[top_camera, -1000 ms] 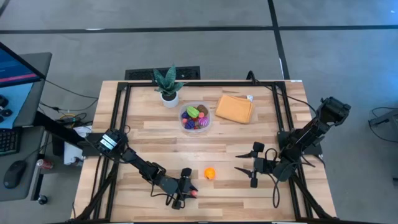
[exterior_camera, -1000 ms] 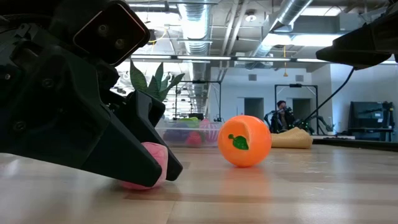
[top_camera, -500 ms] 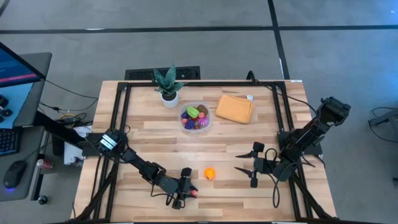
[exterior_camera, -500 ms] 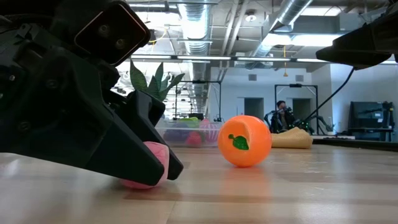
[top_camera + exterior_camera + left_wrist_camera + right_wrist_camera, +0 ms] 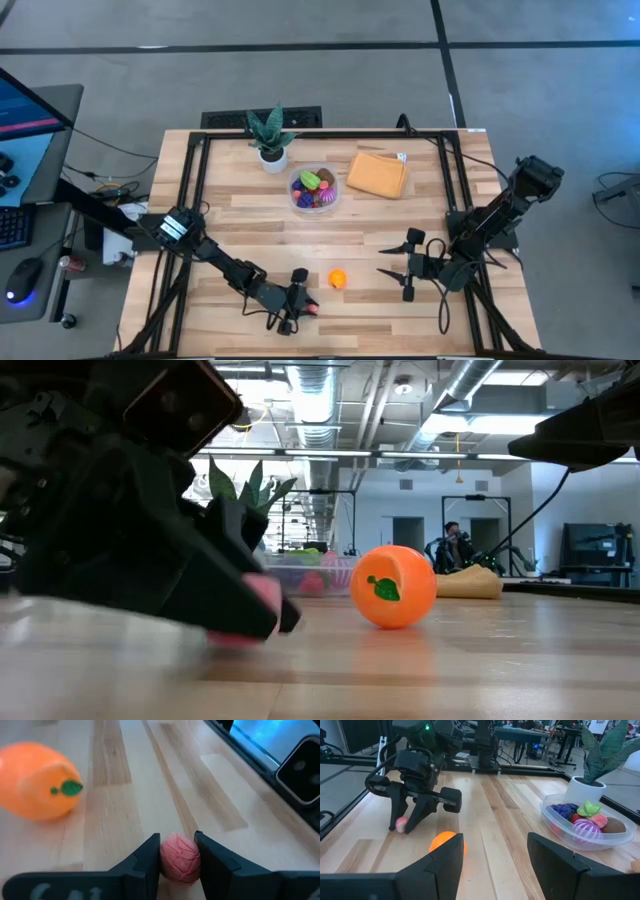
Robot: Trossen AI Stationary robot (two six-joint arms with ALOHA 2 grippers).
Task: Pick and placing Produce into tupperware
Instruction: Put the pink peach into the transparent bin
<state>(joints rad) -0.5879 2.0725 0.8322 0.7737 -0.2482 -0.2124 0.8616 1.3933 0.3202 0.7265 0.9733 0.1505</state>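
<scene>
The left hand (image 5: 179, 857) is low at the near edge of the wooden bench (image 5: 400, 225), its two dark fingers pressed against either side of a small pink, wrinkled toy fruit (image 5: 180, 861) that seems not yet lifted. This looks like the pick step: next comes a lift and a carry to the round clear plastic tub (image 5: 315, 189) mid-bench, already holding several pieces. An orange toy fruit with a green leaf (image 5: 337, 278) sits just beside, and the right hand (image 5: 392, 260) waits with fingers parted, holding nothing.

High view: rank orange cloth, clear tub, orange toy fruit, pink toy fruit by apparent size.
1. Orange cloth, largest.
2. Clear tub, slightly smaller.
3. Orange toy fruit, much smaller.
4. Pink toy fruit, smallest, but partly hidden between the left gripper's fingers, so unsure.
</scene>
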